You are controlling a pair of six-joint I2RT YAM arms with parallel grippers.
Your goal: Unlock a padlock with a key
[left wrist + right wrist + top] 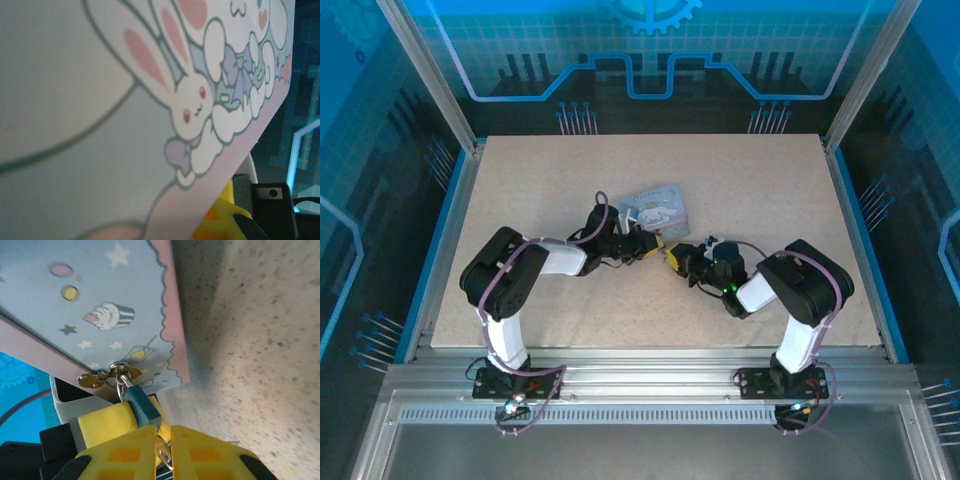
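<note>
- Counter [750, 180]: pale, speckled. Both arms are seen reaching in from the near edge and meeting about midway between the left and right edges.
- Tin [658, 208]: pale blue, rectangular, printed with cartoons and edged in pink. It is placed near the middle of the counter, just beyond the two sets of fingers. A white rabbit and bows are seen close up from the left wrist [100, 100]. A cupcake, stars and dots are seen from the right wrist [75, 300].
- Clasp [125, 371]: brass-coloured and fitted at the tin's near rim.
- Padlock [142, 407]: small, with a dark blue-grey body and a silvery shackle. The shackle is passed through the clasp, so the padlock is hung at the tin's rim, towards the middle of the counter.
- Left gripper [642, 243]: its fingers [105, 422] are padded in yellow and closed on the padlock, with a pad seen against either side of the body.
- Right gripper [169, 440]: it is set just beneath the padlock. Its yellow waffled fingers [210, 455] are drawn close together, with a narrow gap left between them. It cannot be told whether anything is pinched.
- Key [162, 454]: a small silvery piece, seen in that gap directly below the padlock's body. Its shape is mostly hidden.
</note>
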